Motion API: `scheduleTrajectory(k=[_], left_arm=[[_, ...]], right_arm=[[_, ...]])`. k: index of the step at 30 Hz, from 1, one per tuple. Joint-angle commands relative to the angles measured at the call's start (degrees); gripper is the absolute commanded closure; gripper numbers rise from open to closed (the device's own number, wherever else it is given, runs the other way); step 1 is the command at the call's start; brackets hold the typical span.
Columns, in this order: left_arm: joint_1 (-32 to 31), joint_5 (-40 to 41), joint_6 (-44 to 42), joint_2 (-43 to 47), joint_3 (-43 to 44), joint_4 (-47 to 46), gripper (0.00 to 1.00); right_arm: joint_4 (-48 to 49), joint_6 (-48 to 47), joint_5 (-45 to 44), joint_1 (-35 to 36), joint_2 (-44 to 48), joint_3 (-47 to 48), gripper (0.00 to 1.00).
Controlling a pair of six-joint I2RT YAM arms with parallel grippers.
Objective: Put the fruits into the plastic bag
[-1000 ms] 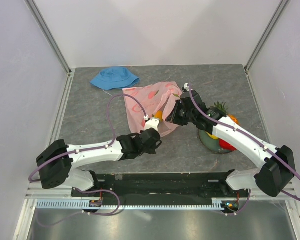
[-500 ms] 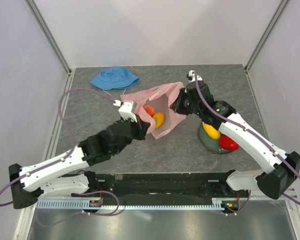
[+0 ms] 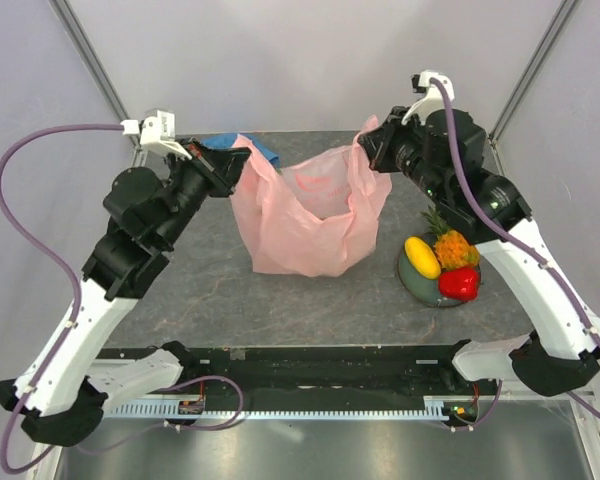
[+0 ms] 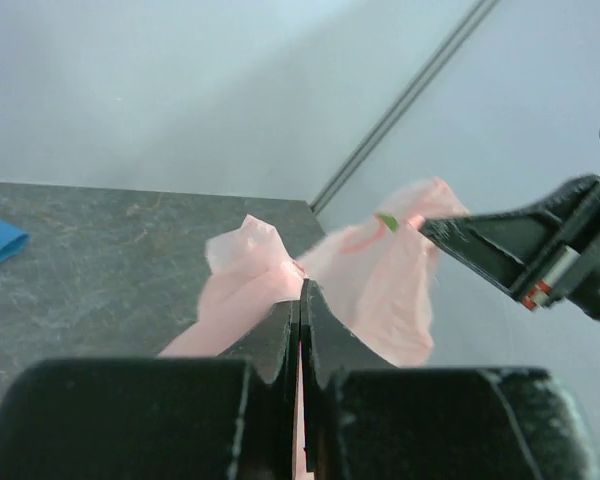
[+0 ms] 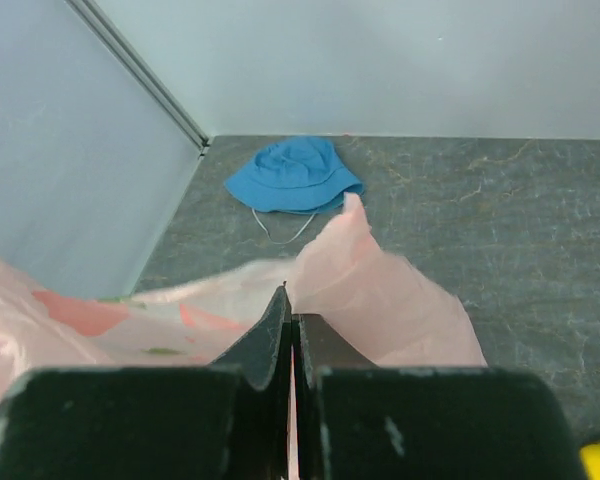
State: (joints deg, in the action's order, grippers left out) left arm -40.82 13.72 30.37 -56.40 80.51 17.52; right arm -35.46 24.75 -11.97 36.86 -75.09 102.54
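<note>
The pink plastic bag (image 3: 305,220) hangs stretched between both grippers, its bottom hanging clear of the table. My left gripper (image 3: 242,160) is shut on the bag's left handle; in the left wrist view (image 4: 300,290) pink film (image 4: 250,270) runs between its jaws. My right gripper (image 3: 368,148) is shut on the right handle, also seen in the right wrist view (image 5: 288,300) with the bag (image 5: 380,300) in front. A yellow mango (image 3: 421,257), an orange pineapple (image 3: 453,245) and a red fruit (image 3: 458,283) lie on the dark plate (image 3: 412,285). Any fruits inside the bag are hidden.
A blue cloth hat (image 3: 264,150) lies at the back behind the bag, seen whole in the right wrist view (image 5: 294,176). White walls with metal frame posts close in the grey table on three sides.
Both grippers have risen high and apart, lifting the bag by its handles from lying flat to hanging upright. The fruits seen in its mouth earlier are now hidden.
</note>
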Motion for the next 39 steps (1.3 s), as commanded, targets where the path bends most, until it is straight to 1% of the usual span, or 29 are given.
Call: scheduleTrajectory(k=[1, 2, 3, 5, 6, 7, 9, 15, 18, 19, 20, 21, 23, 24, 26, 27, 28, 30, 34, 36, 37, 39], left_arm=[[10.3, -21.22, 5.04, -4.93, -3.51, 1.91, 0.98], [13.19, -23.8, 5.57, -5.9, -4.39, 1.3, 0.98], [14.35, -28.0, 6.97, -6.61, -6.4, 0.68, 0.98], [16.63, -31.8, 7.77, -8.98, -8.52, -0.81, 0.98], [17.08, -34.78, 8.64, -9.51, -10.09, -2.04, 0.99], [17.44, -36.11, 8.65, -10.3, -10.72, -2.48, 0.98], [17.7, -37.96, 8.22, -10.92, -11.77, -3.62, 0.98], [18.75, -39.02, 5.76, -9.34, -12.04, -4.77, 0.98], [19.2, -41.65, 5.58, -9.78, -12.48, -7.23, 0.98], [19.2, -41.93, 5.75, -9.78, -12.57, -9.32, 0.98], [19.2, -42.1, 6.01, -9.69, -12.92, -10.39, 0.99], [19.28, -42.1, 6.36, -9.6, -12.92, -11.44, 0.98], [19.81, -42.02, 6.54, -9.69, -12.23, -13.38, 0.98], [20.07, -42.02, 6.54, -10.21, -11.7, -13.74, 0.98], [20.78, -42.19, 6.54, -10.92, -9.95, -14.35, 0.99], [21.04, -42.19, 6.37, -11.53, -9.5, -14.88, 0.98], [21.3, -42.1, 6.19, -11.8, -9.23, -15.32, 0.98], [21.83, -41.93, 6.28, -12.24, -9.05, -17.25, 0.98], [23.59, -42.54, 7.42, -13.91, -9.4, -19.8, 0.99], [23.94, -44.03, 7.25, -13.74, -9.76, -21.72, 0.99], [24.12, -44.39, 7.07, -13.65, -10.02, -22.08, 0.99], [24.12, -45.79, 6.55, -13.73, -9.85, -22.7, 0.98]], right_arm=[[1.78, -1.2, -0.6, -0.47, -3.13, -6.19, 1.0], [2.76, -0.94, -0.6, -0.48, -2.79, -10.56, 1.0], [3.81, -0.76, -0.25, -0.91, -2.61, -12.61, 1.0], [4.0, 0.73, 0.01, -1.53, -2.69, -17.43, 1.0], [4.0, 1.43, 0.45, -2.14, -2.61, -18.59, 1.0], [4.26, 2.22, 1.24, -2.23, -2.43, -19.56, 1.0], [4.44, 2.58, 1.59, -2.32, -1.64, -21.15, 1.0], [5.05, 2.06, 0.54, -2.32, -0.5, -21.16, 1.0], [5.05, 2.75, -0.16, -2.41, -0.67, -20.72, 1.0], [5.14, 3.02, -0.51, -2.41, -0.76, -20.54, 0.98], [5.14, 3.54, -0.86, -2.5, -0.85, -20.28, 0.95], [5.31, 3.72, -0.87, -2.5, -0.93, -20.1, 0.85], [5.49, 3.81, -0.95, -2.67, -0.94, -19.58, 0.73], [5.93, 3.38, -0.69, -2.67, -0.94, -19.49, 0.56], [6.72, 2.59, 0.18, -2.59, -0.41, -19.05, 0.39], [7.68, 1.71, 0.71, -2.67, 0.03, -19.05, 0.27], [8.47, 1.44, 0.98, -2.67, 1.16, -19.31, 0.22], [11.27, 0.56, 1.94, -2.58, 2.92, -19.92, 0.16], [14.54, 1.26, 0.11, -2.58, 9.77, -22.47, 0.13], [13.67, 2.49, -1.65, -2.67, 11.62, -23.17, 0.16], [12.62, 4.23, -4.53, -2.85, 13.11, -23.79, 0.18], [8.06, 5.56, -5.52, -4.68, 13.74, -24.49, 0.24]])
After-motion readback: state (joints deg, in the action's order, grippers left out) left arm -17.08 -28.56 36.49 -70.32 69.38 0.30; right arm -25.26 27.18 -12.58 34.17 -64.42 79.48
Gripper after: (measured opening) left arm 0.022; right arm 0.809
